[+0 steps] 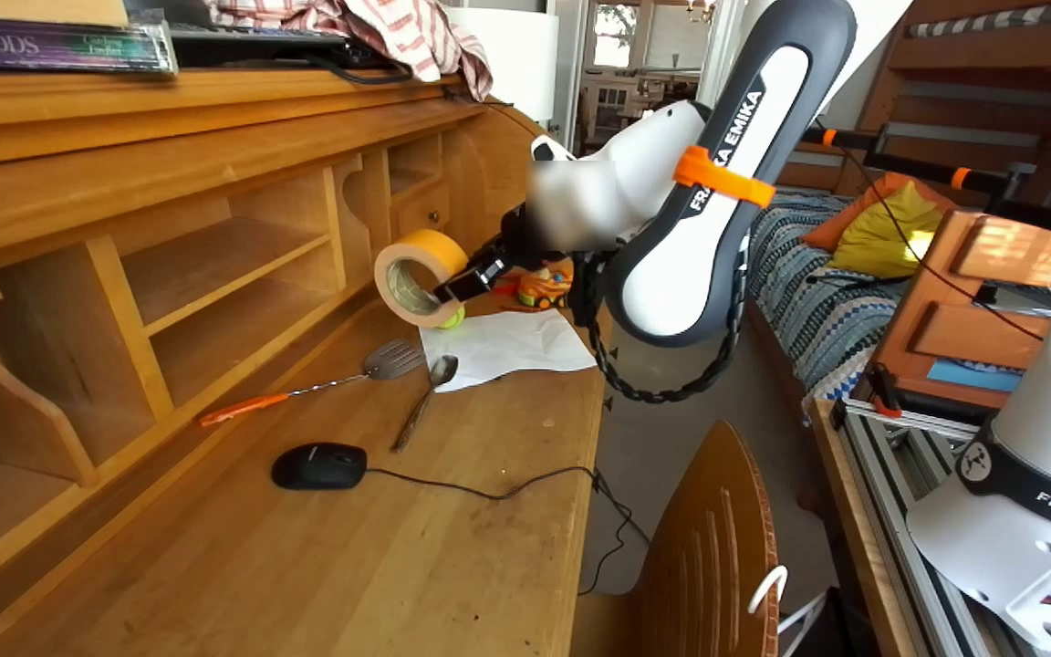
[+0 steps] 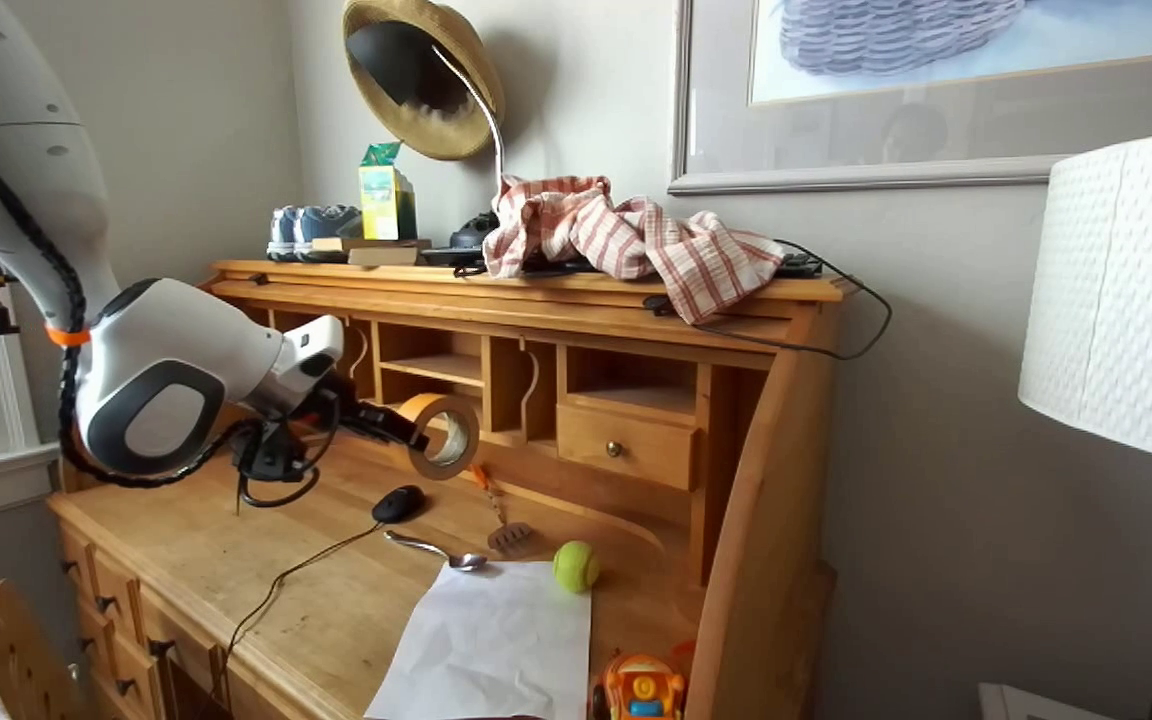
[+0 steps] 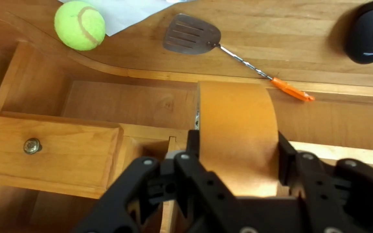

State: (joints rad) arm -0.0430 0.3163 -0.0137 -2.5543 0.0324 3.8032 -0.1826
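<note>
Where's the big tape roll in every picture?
In an exterior view: tape roll left of middle, slightly high.
In an exterior view: tape roll left of middle, slightly low.
In the wrist view: tape roll right of middle, slightly low.
Landmark in all three: orange-handled spatula.

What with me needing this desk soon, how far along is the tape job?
Done, it seems: the grasp; the pincer clasps the roll of tape across its width. In hand: it hangs in the air above the desk. Left, probably: setting it down and letting go, since no surface visibly supports it.
</note>
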